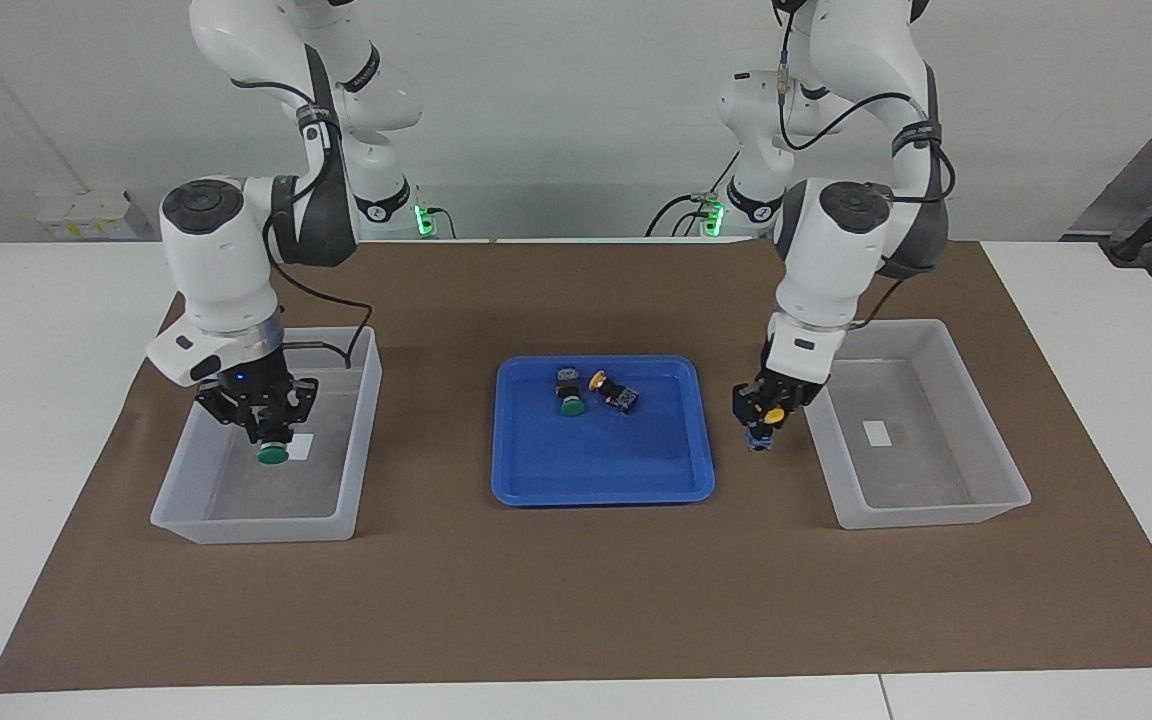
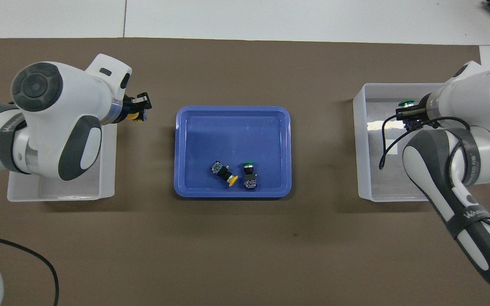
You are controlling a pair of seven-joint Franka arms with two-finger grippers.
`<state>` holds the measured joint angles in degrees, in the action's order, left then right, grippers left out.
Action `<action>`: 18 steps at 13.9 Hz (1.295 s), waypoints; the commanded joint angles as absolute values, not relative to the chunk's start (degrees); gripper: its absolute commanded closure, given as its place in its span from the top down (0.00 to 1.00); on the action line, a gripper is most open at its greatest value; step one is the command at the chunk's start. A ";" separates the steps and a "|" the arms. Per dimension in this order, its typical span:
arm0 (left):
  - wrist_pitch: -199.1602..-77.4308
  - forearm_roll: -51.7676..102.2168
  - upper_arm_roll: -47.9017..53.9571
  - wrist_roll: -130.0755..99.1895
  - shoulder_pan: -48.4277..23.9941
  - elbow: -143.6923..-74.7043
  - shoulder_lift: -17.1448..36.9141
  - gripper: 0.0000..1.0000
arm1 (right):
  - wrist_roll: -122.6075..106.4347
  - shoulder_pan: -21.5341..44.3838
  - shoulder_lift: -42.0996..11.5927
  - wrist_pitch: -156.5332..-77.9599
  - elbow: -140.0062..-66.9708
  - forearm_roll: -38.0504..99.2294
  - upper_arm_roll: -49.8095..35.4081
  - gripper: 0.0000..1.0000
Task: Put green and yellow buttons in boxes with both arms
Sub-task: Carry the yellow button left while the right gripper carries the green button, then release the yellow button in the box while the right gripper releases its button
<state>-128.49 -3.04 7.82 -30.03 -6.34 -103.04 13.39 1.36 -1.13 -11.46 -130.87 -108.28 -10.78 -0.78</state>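
A green-capped button [image 1: 273, 454], cap sideways, is gripped by the right gripper [image 1: 271, 438] over one translucent box [image 1: 361, 440]. A yellow-capped button [image 1: 768, 418] is clamped in the left gripper [image 1: 764, 425], jaws shut on it, over the brown mat [image 1: 576, 600] just beside the other box [image 1: 936, 515]. One green button [image 1: 570, 392] and one yellow button [image 1: 614, 390] are left lying in the blue tray [image 1: 601, 490].

My two arms [image 1: 226, 260] are glossy white shells with dark grey round joint caps and grey bands at the elbows. Black cables loop along each arm, strapped by dark cuffs; one cuff carries white lettering. Each base shows a green light. My right tool [image 1: 258, 425] and left tool [image 1: 764, 420] are small, black and angular.
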 commanded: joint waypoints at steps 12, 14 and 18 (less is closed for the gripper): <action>-132.35 -3.69 8.35 -8.70 8.44 -113.10 11.52 0.00 | 1.49 -1.23 -20.48 -142.03 -112.32 -11.25 -1.58 0.02; -135.08 -3.69 8.26 -8.70 8.61 -116.18 11.60 0.00 | 1.41 -1.76 -20.48 -142.03 -112.24 -11.25 -1.49 0.94; -139.04 -3.69 8.35 -8.70 8.53 -120.32 11.43 0.23 | 1.41 -1.58 -18.20 -139.67 -110.75 -11.16 -1.58 1.00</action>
